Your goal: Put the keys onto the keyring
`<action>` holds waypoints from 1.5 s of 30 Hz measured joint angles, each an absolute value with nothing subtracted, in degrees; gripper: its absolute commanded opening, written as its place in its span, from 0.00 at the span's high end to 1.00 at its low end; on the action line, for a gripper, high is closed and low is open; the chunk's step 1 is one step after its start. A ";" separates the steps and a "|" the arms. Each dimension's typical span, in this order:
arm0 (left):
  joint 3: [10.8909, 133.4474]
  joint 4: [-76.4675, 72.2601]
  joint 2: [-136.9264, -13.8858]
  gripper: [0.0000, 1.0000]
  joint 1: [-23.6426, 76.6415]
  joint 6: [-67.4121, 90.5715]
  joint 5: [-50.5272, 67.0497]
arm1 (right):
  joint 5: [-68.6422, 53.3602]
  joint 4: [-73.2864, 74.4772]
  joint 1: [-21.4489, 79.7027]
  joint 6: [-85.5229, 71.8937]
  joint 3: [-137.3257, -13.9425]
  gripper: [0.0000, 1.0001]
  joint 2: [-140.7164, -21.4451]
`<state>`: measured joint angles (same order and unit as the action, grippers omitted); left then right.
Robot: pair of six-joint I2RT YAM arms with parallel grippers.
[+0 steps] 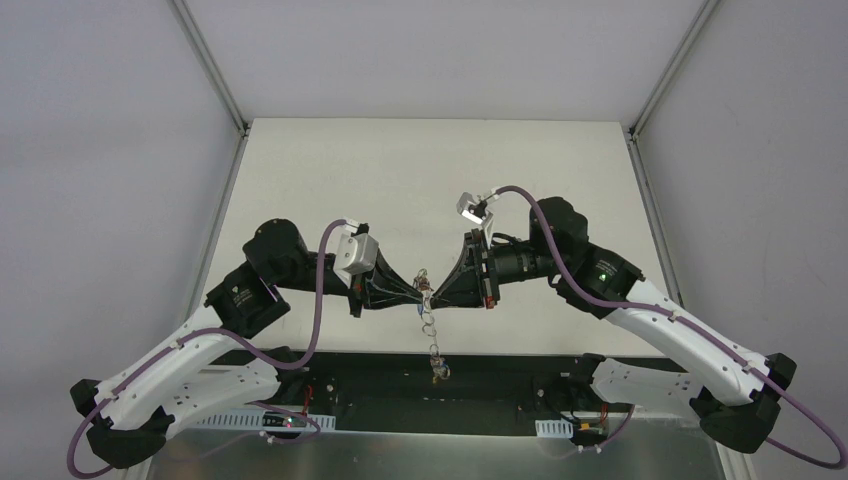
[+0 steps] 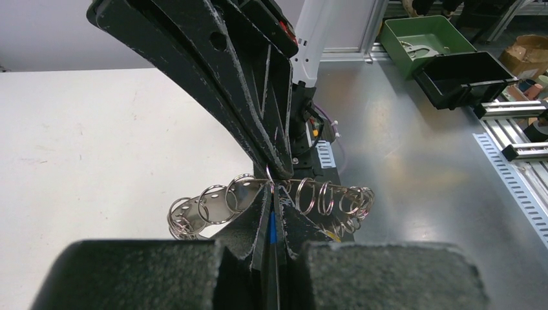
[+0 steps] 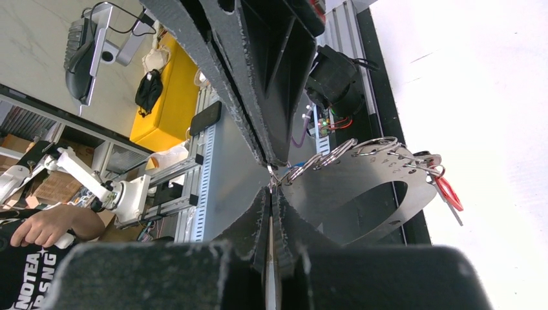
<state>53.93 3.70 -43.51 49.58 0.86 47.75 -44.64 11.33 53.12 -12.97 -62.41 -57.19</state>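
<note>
Right end effector [image 1: 437, 291] is clamped shut on a ring partway along the keyring [image 1: 429, 325], which extends to both sides of the fingertips. Left end effector [image 1: 410, 291] meets it tip to tip, shut on what looks like a blue key [image 2: 273, 227] right at that ring. The red key [image 3: 447, 192] hangs on the keyring, and the off-desk green bin [image 2: 449, 35] holds some metal bit [image 2: 413, 48].

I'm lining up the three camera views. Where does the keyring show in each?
Top external: keyring extends at centre, above and below the meeting fingers.
Left wrist: arcs across lower centre, at the fingertips.
Right wrist: curves right of centre, red key at its end.
Shared landmark: the spot where both arms' fingers meet.
</note>
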 measured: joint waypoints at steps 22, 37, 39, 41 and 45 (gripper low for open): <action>53.93 3.73 -43.88 1.00 49.84 0.84 49.23 | -44.10 11.81 53.39 -9.80 -63.86 1.00 -57.32; 53.93 3.14 -45.28 0.83 49.93 1.56 49.23 | -39.48 4.08 53.47 -5.32 -57.34 1.00 -51.24; 53.95 3.22 -45.36 0.79 49.93 2.28 49.21 | -38.94 1.91 53.49 -4.16 -55.75 1.00 -50.43; 53.95 3.20 -45.36 0.75 49.93 2.90 49.12 | -38.54 0.10 53.56 -3.27 -54.63 1.00 -49.91; 53.98 2.42 -45.36 0.71 49.93 4.29 48.80 | -38.17 -3.31 54.06 -1.08 -53.08 1.00 -49.43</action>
<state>53.98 2.42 -45.36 49.93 4.29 48.80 -38.17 -3.31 54.06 -1.08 -53.08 -49.43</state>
